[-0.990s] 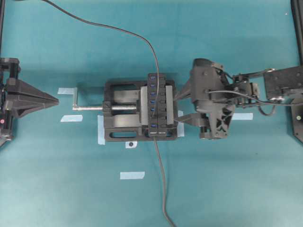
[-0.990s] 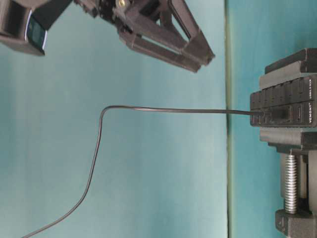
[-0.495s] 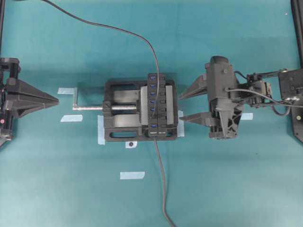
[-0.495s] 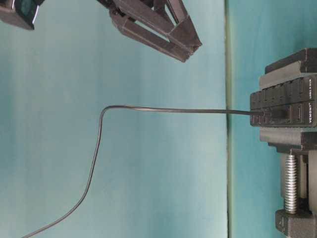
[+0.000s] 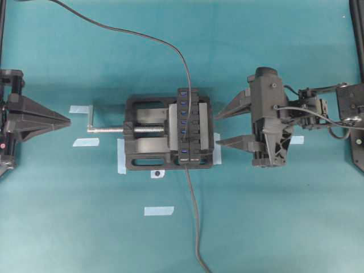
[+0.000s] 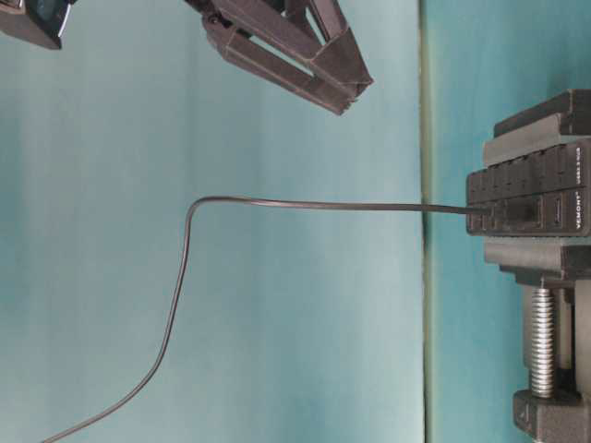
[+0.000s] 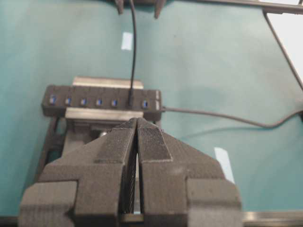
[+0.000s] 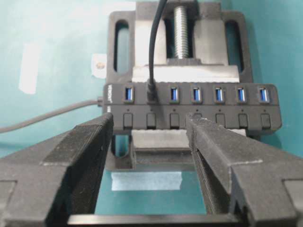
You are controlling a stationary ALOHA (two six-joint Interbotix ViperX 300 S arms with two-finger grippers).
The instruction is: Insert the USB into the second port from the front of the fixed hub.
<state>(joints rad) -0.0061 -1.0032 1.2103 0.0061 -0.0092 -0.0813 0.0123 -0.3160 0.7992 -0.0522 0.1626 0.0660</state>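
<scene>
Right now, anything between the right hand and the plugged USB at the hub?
Nothing visible. The right hand is open and empty, beside the fixed hub with bare gap between. The USB already sits in the second port from the labelled end, its cable running away over the vise, not across the hand's path.

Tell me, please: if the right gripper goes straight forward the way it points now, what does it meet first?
Probably the fixed hub clamped in the vise. The right gripper, open and empty, points at its button side, near the plugged-in USB. Its height against the hub is unclear; it might pass above.
</scene>
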